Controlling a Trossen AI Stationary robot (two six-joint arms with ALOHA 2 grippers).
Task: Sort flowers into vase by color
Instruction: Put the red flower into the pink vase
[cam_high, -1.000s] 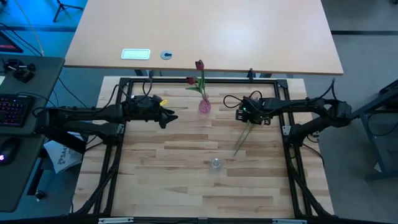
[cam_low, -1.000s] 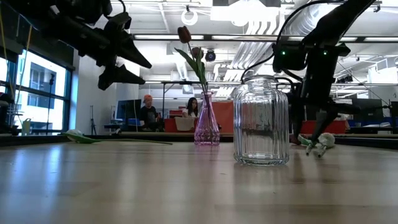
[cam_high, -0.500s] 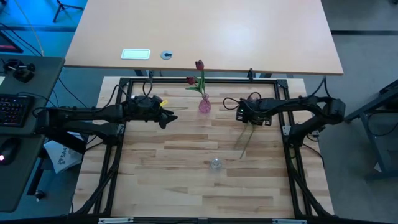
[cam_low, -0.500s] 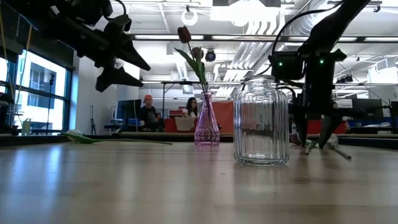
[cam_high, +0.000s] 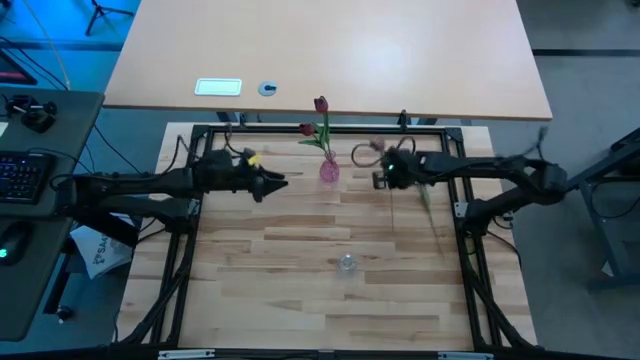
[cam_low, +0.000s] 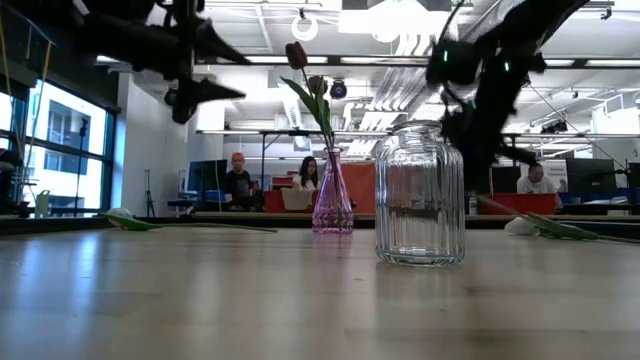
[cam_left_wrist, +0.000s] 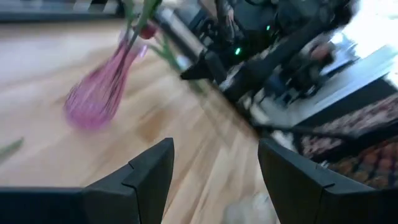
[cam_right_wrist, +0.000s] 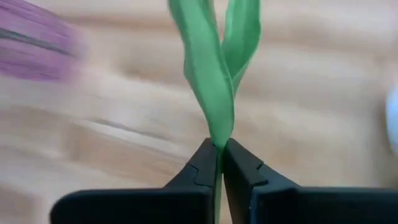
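Wooden desk (cam_high: 300, 290), centre frame. Right claw (cam_right_wrist: 219, 155) was clenched on a tulip (cam_right_wrist: 214, 74) by leaf and stem, beside the pink vase (cam_high: 328, 170) holding red tulips. Left claw (cam_left_wrist: 214, 168) hung released, opposite. Risk: thin grip slipping, or stem knocking the vase over. Clear jar (cam_high: 346, 264) stood empty.

Red tulip (cam_high: 424, 197) now lifted.
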